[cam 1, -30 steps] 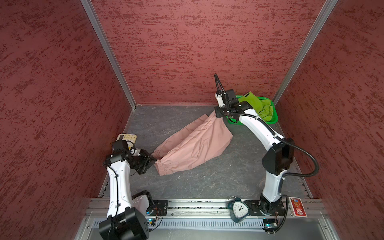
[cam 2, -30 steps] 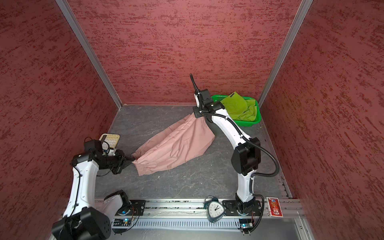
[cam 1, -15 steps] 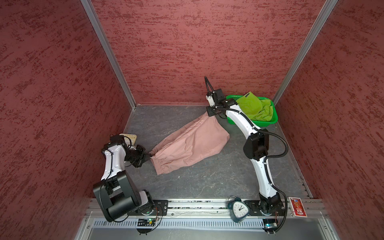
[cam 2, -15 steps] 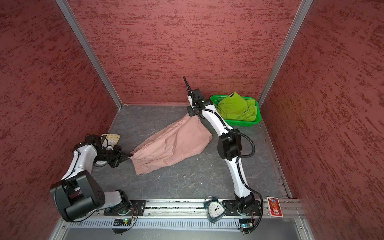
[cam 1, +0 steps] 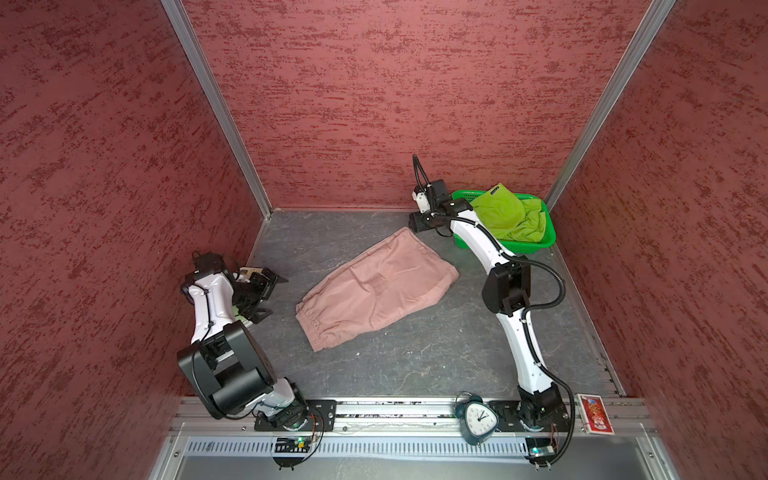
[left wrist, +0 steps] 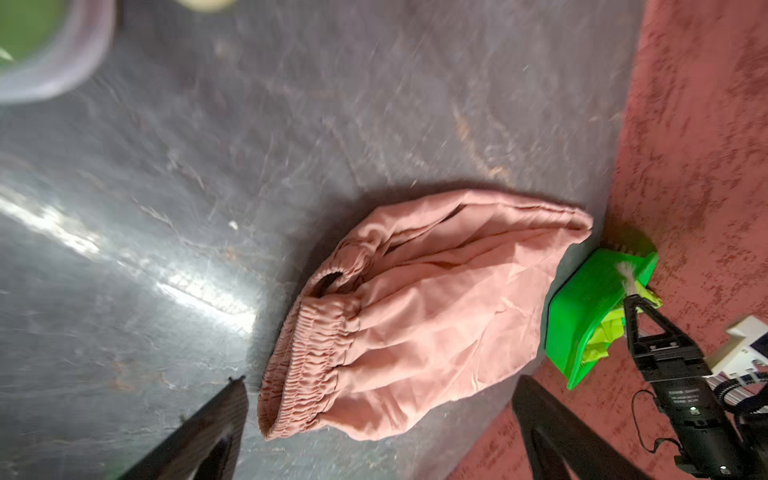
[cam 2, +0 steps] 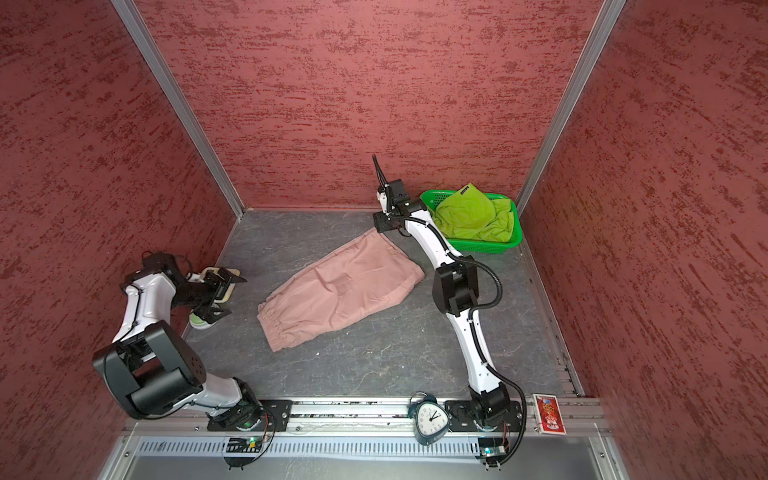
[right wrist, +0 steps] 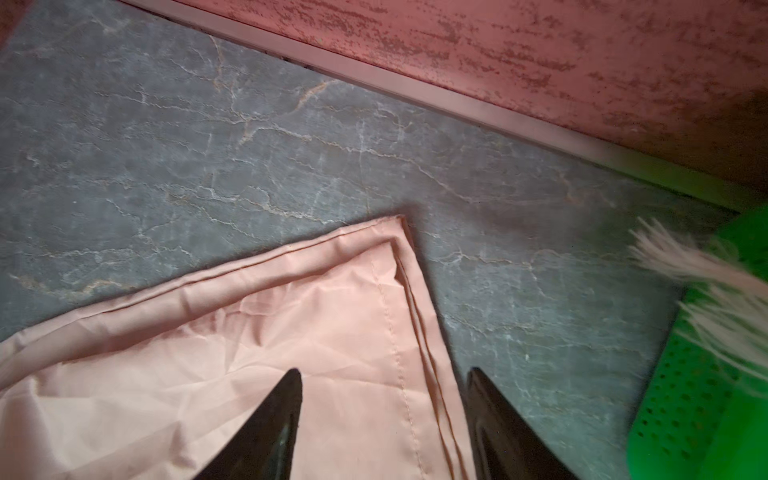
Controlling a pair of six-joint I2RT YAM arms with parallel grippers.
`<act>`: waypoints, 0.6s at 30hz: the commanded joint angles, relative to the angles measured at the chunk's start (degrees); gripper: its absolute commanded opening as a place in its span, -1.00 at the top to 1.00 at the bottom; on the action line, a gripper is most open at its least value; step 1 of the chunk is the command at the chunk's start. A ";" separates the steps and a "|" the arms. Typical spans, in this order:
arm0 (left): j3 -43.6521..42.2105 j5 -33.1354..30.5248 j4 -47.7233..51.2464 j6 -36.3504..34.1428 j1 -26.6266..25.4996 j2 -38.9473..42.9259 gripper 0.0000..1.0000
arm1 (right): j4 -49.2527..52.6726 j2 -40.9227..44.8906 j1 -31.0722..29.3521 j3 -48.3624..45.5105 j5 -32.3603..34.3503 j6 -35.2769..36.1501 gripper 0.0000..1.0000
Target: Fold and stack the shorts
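Since a second ago both grippers have let go of the pink shorts (cam 1: 376, 293), which now lie flat mid-table. Left gripper (cam 1: 272, 296): drawn back, jaws wide, empty. Right gripper (right wrist: 384, 374): jaws apart above the far hem corner, empty. Green shorts (cam 1: 505, 216): heaped in the basket (cam 1: 528, 248). Fabric judged thin, limp, light; pinch waistband ends or hem corners

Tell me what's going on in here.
Two robot arms are folding shorts. The pink shorts lie on the table, apparently folded in half, and neither gripper holds them: the left gripper stands open clear of the waistband end, the right gripper open over the hem corner. The lime green shorts sit bunched in the basket, untouched.
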State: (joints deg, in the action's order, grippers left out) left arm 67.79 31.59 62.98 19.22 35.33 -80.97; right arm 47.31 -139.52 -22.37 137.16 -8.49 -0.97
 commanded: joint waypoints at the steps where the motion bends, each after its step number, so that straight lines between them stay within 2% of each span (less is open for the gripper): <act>1: 3.21 -1.55 0.72 -0.45 -2.38 4.17 -0.99 | -5.39 7.42 0.36 -8.73 -5.29 -0.21 -0.27; 5: 0.71 2.66 -6.13 3.34 -17.23 7.67 -0.99 | -14.11 15.32 0.71 -26.07 -6.90 -3.00 -0.16; 8: -8.82 6.44 -21.29 11.97 -27.17 9.30 -0.99 | -21.77 20.39 1.10 -37.88 -10.79 -6.83 -0.13; 10: -15.60 7.41 -32.03 17.10 -31.23 8.90 -0.99 | -25.88 22.95 1.21 -45.36 -11.64 -9.26 -0.13; 12: -18.51 7.43 -37.21 18.38 -33.91 7.14 -0.99 | -28.26 24.83 1.28 -50.65 -10.86 -10.67 -0.12; 16: -16.80 1.75 -35.78 13.21 -39.13 2.20 -0.99 | -33.34 29.35 2.25 -60.79 -8.17 -13.81 -0.12; 18: -15.90 -3.59 -32.82 12.24 -40.99 -0.70 -0.99 | -34.98 31.19 3.13 -64.85 -7.21 -15.63 -0.13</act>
State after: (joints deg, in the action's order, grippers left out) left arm 49.82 34.22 32.73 32.91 -3.60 -79.83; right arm 19.38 -112.33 -20.78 75.83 -17.26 -12.97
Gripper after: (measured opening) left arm 0.994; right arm 0.563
